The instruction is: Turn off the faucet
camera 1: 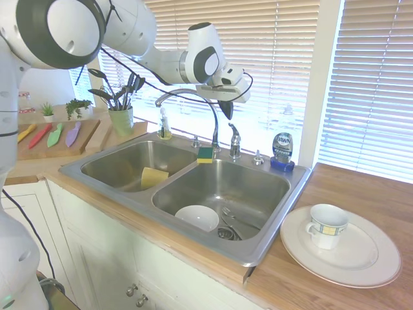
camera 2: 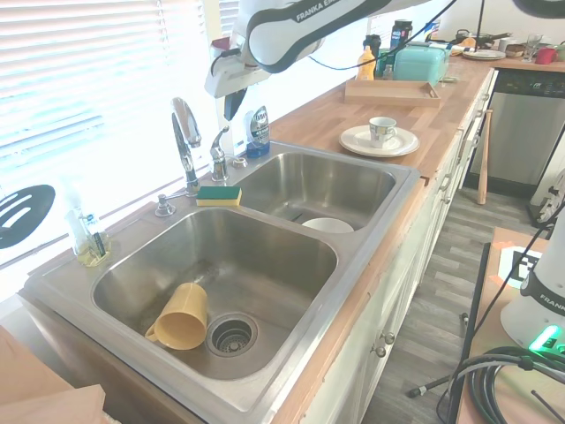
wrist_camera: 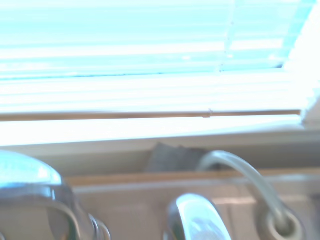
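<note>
Approach step, by my reading. The gripper (camera 1: 227,108) hangs in the air above the back ledge of the sink (camera 1: 129,184), just over the lever handle (camera 1: 234,139) and not touching it. In both exterior views its dark fingers (camera 1: 226,106) read as a single narrow wedge pointing down, so they look pressed together with nothing between them.

The faucet (camera 1: 193,106) stands at the back of the sink, on the divide between the two basins. Its arched spout reaches over the left basin in the first exterior view. The lever handle sits just beside the spout base, tilted upward; the second exterior view shows it clearly (camera 2: 218,150) as raised. No water stream can be made out in any view.

Near things: the sponge (camera 1: 205,154) at the spout base and the blue soap bottle (camera 1: 282,150) on the ledge beyond the handle. A white bowl (camera 1: 197,217) lies in the right basin, a yellow cup (camera 1: 153,177) in the left.

Next move, as I judge it: lower straight onto the lever's raised end and press it down, keeping off the spout and the bottle. The wrist view is blurred; the chrome shapes along its lower edge (wrist_camera: 195,220) give little guidance.
</note>
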`<act>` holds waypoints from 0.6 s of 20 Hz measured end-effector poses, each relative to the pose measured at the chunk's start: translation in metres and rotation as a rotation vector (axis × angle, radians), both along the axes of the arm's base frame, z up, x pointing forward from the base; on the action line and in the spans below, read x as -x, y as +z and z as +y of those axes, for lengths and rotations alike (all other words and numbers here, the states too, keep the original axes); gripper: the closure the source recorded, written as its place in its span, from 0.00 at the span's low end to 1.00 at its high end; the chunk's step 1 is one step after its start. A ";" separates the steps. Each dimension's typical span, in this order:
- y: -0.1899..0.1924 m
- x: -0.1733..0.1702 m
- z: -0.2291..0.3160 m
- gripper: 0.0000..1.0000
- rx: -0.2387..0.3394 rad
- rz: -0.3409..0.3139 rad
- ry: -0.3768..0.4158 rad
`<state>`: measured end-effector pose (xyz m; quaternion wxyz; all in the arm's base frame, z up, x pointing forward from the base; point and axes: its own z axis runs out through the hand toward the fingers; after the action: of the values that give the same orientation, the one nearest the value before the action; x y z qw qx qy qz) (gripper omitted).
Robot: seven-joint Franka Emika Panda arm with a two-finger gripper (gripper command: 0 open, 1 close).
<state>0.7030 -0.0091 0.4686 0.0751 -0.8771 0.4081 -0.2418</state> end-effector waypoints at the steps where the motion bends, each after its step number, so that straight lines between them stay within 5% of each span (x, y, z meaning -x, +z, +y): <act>1: -0.003 -0.006 0.002 1.00 -0.001 0.000 0.002; 12: -0.030 -0.019 -0.002 1.00 -0.002 0.035 -0.011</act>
<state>0.7217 -0.0107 0.4390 0.0677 -0.8789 0.4143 -0.2266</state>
